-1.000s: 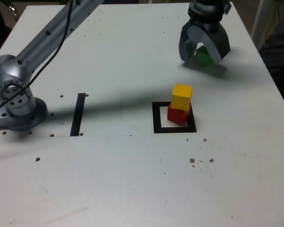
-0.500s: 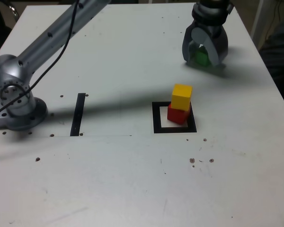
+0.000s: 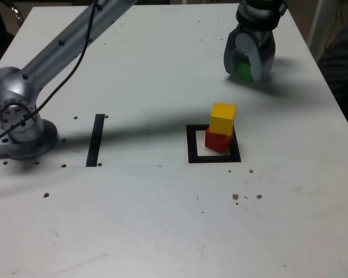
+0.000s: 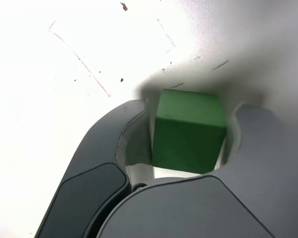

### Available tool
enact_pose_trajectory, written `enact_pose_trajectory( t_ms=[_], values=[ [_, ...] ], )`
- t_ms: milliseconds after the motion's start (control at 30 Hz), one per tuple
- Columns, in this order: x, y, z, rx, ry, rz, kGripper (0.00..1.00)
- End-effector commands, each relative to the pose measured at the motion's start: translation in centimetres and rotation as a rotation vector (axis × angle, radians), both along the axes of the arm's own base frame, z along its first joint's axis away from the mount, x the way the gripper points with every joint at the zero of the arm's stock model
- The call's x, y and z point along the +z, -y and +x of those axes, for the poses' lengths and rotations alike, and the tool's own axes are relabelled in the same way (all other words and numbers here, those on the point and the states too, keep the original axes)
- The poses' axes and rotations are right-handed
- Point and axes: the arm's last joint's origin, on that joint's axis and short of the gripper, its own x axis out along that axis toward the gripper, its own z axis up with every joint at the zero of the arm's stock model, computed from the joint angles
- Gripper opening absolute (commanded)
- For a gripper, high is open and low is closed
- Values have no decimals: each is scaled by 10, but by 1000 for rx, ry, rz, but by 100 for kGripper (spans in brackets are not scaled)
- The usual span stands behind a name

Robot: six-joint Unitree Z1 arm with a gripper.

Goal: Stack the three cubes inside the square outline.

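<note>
White table [image 3: 162,220], three cubes total: yellow cube [image 3: 223,117] on red cube [image 3: 218,141] inside the one square outline [image 3: 213,145]. The gripper [image 3: 247,68] is pinching the green cube [image 4: 187,131].

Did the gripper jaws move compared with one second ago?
Yes. The gripper narrowed onto the green cube, which stays at the same spot on the table.

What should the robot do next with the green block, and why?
Probably lift it straight up. The gripper has its fingers closed around the green cube, which looks still down on the table. The yellow cube sits on the red cube inside the square outline, waiting for it.
</note>
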Motion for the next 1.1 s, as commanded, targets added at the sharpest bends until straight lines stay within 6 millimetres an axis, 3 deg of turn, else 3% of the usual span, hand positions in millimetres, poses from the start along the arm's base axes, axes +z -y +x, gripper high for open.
enact_pose_trajectory(
  t_ms=[0,233,400,1067],
  values=[
    [-1,2,1,-2,-9,1,29],
    [4,9,2,-3,-11,12,29],
    [20,20,-4,29,-4,27,29],
    [89,97,-61,207,27,26,29]
  ],
)
